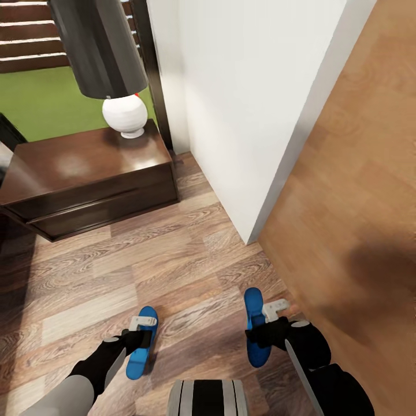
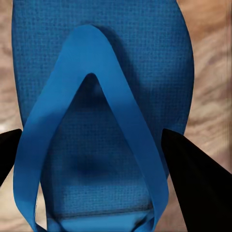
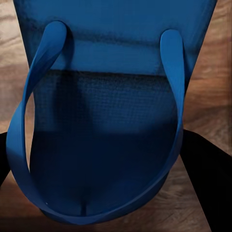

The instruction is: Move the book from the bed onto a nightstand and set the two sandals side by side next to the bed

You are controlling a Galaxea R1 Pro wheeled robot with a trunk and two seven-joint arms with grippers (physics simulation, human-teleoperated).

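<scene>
Two bright blue sandals hang low over the wood floor [image 1: 173,260] in the head view. My left gripper [image 1: 136,340] is shut on the left sandal [image 1: 142,353], whose blue straps and sole [image 2: 104,96] sit between the black fingers [image 2: 193,179]. My right gripper [image 1: 261,335] is shut on the right sandal [image 1: 252,306]; its sole and strap loop [image 3: 106,135] lie between that gripper's fingers [image 3: 208,183]. A dark brown nightstand [image 1: 86,173] with two drawers stands at the far left. The book and the bed are out of view.
A lamp with a white round base [image 1: 125,114] and dark shade [image 1: 98,43] stands on the nightstand's back edge. A white wall corner [image 1: 248,115] juts in at centre right, with an orange-brown panel [image 1: 358,173] beyond it. Green ground [image 1: 46,104] lies behind the nightstand.
</scene>
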